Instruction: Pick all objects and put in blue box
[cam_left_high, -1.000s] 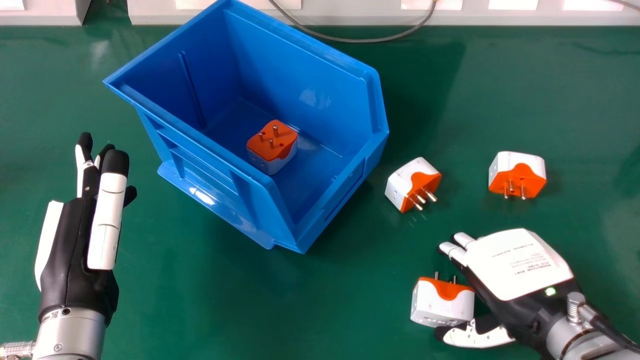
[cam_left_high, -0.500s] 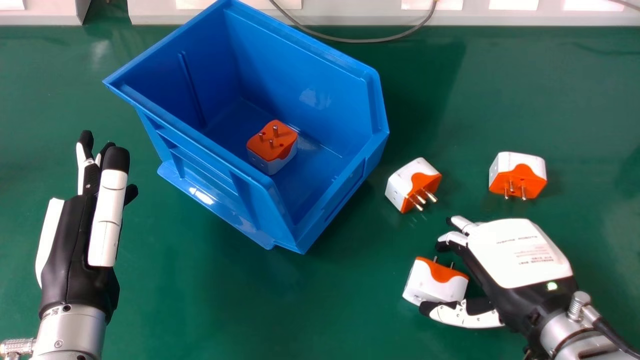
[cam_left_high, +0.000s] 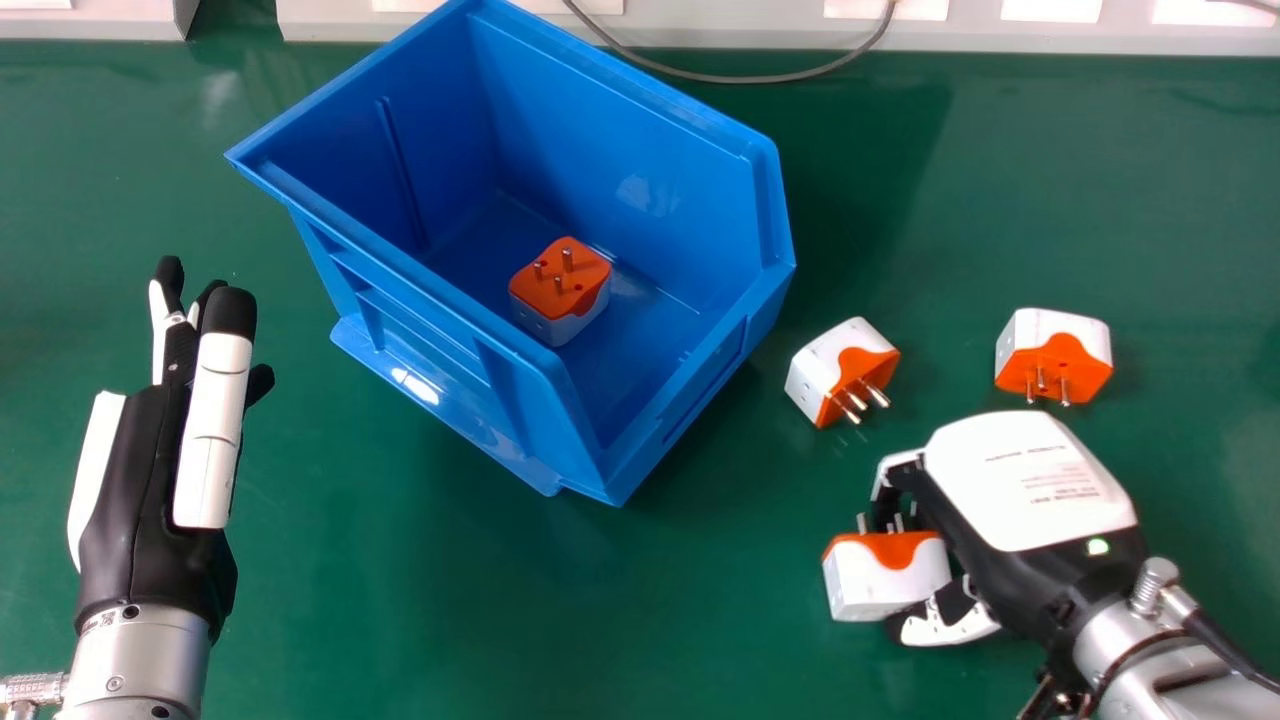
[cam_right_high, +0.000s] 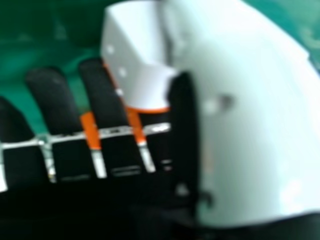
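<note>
You have one of the four plug adapters in so far: the boxed adapter (cam_left_high: 560, 290) sits on the floor of the blue box (cam_left_high: 640, 150) with its pins up. Three remain to be put in. The one in hand, the nearest adapter (cam_left_high: 880, 580), is between the curled fingers (cam_right_high: 55, 100) and the thumb (cam_right_high: 240, 125) of your right hand (cam_left_high: 1030, 490), its white body partly jutting out toward the robot's left and its pins facing the fingers. From these pictures you cannot tell whether it is off the table (cam_left_high: 650, 620) or how firm the hold is, so I would count it as picked at best, not delivered. Two more wait on the table to the robot's right of the box: the middle adapter (cam_left_high: 840, 370), tilted and the closer of the two to the box, and the far-right adapter (cam_left_high: 1053, 355), beyond the right hand. Neither is in a grasp. Your left hand (cam_left_high: 140, 480) is idle at the head view's left, fingers extended and holding nothing. I judge you a quarter done by count, with the second transfer at its grasping stage and two full pick-and-place rounds to follow.
</note>
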